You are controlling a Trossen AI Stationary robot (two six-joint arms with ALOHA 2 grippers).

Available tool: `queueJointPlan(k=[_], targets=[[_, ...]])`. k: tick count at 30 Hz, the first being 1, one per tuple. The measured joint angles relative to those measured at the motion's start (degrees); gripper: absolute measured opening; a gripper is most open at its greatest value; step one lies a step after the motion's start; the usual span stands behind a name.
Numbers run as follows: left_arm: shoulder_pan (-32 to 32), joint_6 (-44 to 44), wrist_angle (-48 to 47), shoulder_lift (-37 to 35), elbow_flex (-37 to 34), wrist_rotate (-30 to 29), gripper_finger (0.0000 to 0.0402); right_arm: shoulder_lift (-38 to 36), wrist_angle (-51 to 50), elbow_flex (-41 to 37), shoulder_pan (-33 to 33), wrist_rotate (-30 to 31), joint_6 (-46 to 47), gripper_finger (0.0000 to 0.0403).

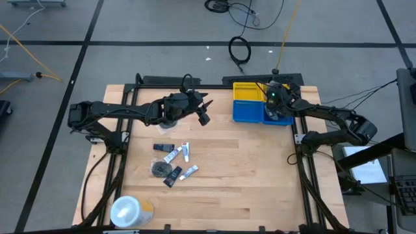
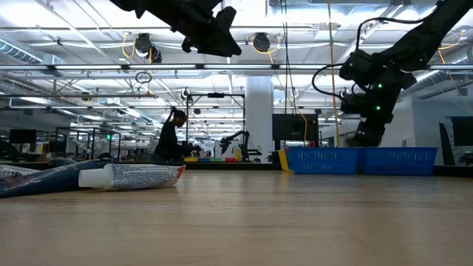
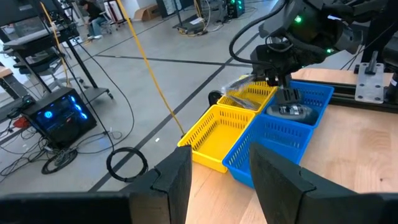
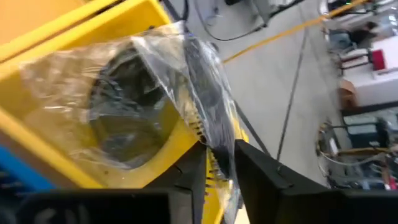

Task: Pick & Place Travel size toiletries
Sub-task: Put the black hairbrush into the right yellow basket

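Several small toiletries (image 1: 173,162) lie loose on the wooden table: white tubes, a dark navy tube (image 1: 162,147) and a dark round flat piece (image 1: 159,169). The low view shows a white tube (image 2: 133,176) lying on its side. My left gripper (image 3: 219,155) is open and empty, raised high over the table's middle (image 1: 203,116). My right gripper (image 4: 219,158) is at the yellow bin (image 1: 248,92) and is letting go of a clear-wrapped dark round piece (image 4: 134,112). Another dark piece (image 3: 292,111) lies in the blue bin (image 3: 273,140). My right gripper has the clear wrapper's edge (image 4: 214,134) between its two fingers, beside the dark round piece and not on it. The fingers point down at a slant. The wrapped piece lies against the yellow bin's wall (image 4: 37,149); whether it rests there, I cannot tell.
Yellow and blue mesh bins (image 1: 260,104) stand together at the table's far right. A large white-and-yellow roll (image 1: 130,211) lies at the near left corner. Bare wood lies between the toiletries and the bins. A person sits in the room far behind (image 2: 170,137).
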Motion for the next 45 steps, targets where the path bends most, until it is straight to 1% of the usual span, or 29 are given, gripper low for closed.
queueJointPlan(k=[4, 7, 10, 21, 23, 25, 27, 31, 36, 39, 40, 43, 45], targets=[[0.0, -0.1, 0.0, 0.0, 0.0, 0.0, 0.0159, 0.0, -0.7, 0.0, 0.0, -2.6, 0.0, 0.0110], [0.0, -0.6, 0.0, 0.0, 0.0, 0.0, 0.0159, 0.0, -0.7, 0.0, 0.0, -2.6, 1.3, 0.0130], [0.0, -0.6, 0.0, 0.0, 0.0, 0.0, 0.0159, 0.0, -0.7, 0.0, 0.0, -2.1, 0.6, 0.0146], [0.0, -0.6, 0.0, 0.0, 0.0, 0.0, 0.0159, -0.1, -0.7, 0.0, 0.8, -2.7, 2.5, 0.0187], [0.0, -0.6, 0.0, 0.0, 0.0, 0.0, 0.0159, -0.1, -0.4, 0.0, 1.7, -4.3, 3.1, 0.0192], [0.0, -0.6, 0.0, 0.0, 0.0, 0.0, 0.0159, -0.1, 0.2, 0.0, 2.5, -5.6, 3.0, 0.0196], [0.0, -0.6, 0.0, 0.0, 0.0, 0.0, 0.0159, -0.1, 1.2, 0.0, 3.1, -5.2, 2.5, 0.0199], [0.0, -0.6, -0.1, 0.0, 0.0, 0.0, 0.0159, -0.1, 2.9, 0.0, 3.4, -0.8, -0.2, 0.0195], [0.0, -0.9, -1.7, 0.0, 0.0, -0.1, 0.0159, -0.3, 3.0, 0.0, 3.4, -1.0, 0.0, 0.0189], [0.0, -1.1, -2.4, 0.0, 0.0, -0.1, 0.0159, -0.3, 3.0, 0.0, 3.4, -1.1, 1.9, 0.0188], [0.0, -1.1, -2.6, 0.0, 0.0, -0.1, 0.0159, -0.3, 3.0, 0.0, 3.4, -1.7, 3.1, 0.0188], [0.0, -1.0, -2.4, 0.0, 0.0, -0.1, 0.0159, -0.3, 3.0, 0.0, 3.6, -7.7, 4.6, 0.0190], [0.0, -1.0, -2.2, 0.0, 0.0, -0.1, 0.0159, -0.3, 3.6, 0.0, 3.7, -9.5, 4.5, 0.0191]])
